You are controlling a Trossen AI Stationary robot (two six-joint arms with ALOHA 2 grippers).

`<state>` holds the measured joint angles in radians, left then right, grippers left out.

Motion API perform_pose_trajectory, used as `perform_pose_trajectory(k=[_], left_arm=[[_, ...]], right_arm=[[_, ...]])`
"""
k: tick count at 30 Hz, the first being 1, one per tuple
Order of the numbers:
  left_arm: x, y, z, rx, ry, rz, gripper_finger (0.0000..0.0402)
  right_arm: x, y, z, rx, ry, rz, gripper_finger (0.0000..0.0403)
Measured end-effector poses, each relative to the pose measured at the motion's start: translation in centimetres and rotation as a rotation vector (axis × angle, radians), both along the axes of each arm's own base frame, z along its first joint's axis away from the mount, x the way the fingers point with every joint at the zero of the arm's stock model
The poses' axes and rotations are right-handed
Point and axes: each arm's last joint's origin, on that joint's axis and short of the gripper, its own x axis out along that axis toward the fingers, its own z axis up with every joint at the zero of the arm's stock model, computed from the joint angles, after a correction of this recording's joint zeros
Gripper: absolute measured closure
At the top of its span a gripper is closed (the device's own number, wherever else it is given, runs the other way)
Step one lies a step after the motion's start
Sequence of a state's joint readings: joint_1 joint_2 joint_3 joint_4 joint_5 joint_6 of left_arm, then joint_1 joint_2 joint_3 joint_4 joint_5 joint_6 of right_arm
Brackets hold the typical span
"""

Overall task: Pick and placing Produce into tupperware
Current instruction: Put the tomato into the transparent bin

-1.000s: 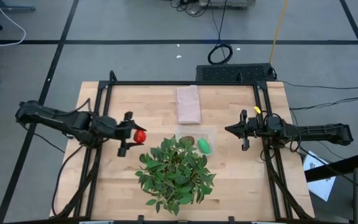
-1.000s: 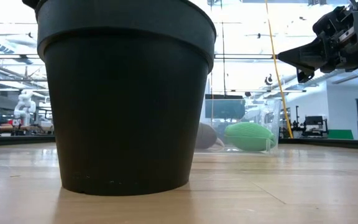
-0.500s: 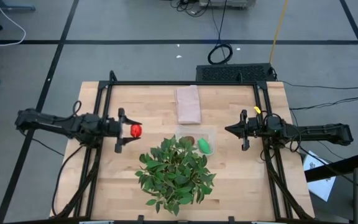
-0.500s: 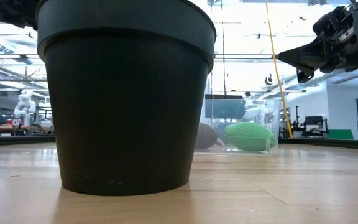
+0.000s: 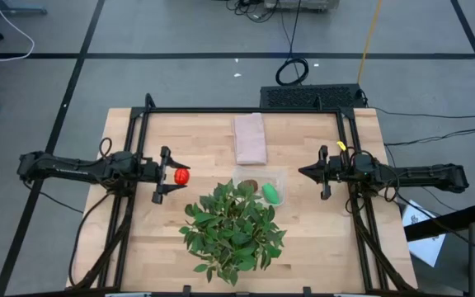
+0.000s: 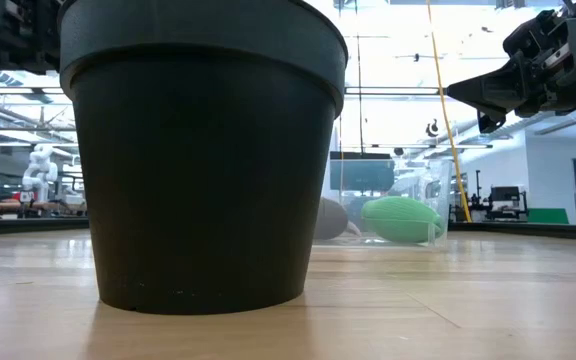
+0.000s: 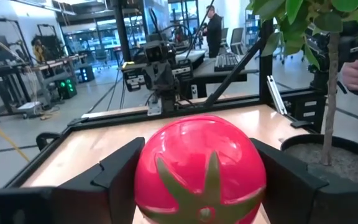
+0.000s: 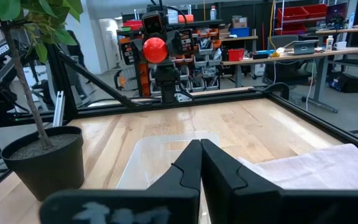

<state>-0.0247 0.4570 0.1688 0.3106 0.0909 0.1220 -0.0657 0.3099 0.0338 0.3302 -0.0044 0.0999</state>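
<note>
My left gripper (image 5: 174, 175) holds the tomato (image 5: 182, 175) mid-left; the tub (image 5: 262, 183) lies rightward, nearer my shut right gripper (image 5: 303, 172).

One camera looks straight down on the whole pale wooden bench (image 5: 303, 239), another sits level at bench height close behind the black plastic plant pot (image 6: 203, 150), and both wrist cameras face each other across it.

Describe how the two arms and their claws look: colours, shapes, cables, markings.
Both arms are dark, slim, jointed links with black cables looping along them. The left claw has two flat black angular fingers. The right claw tapers to a narrow black point, and a small yellow tag sits at its wrist.
</note>
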Motion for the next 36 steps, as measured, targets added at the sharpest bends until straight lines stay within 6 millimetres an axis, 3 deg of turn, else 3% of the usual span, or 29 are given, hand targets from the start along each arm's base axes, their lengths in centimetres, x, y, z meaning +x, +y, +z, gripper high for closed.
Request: perform_pose_trajectory(k=[15,36], left_arm=[[-1.9,0.2,0.1,0.024,-0.001,0.038,0.0138],[-2.0,0.2,-0.3,0.008,0.038,0.026,0.015]], right_arm=[[0.0,0.0,-0.1,-0.006,0.008,0.0,0.0403],[0.0,0.0,-0.1,-0.006,0.01,0.0,0.0403]])
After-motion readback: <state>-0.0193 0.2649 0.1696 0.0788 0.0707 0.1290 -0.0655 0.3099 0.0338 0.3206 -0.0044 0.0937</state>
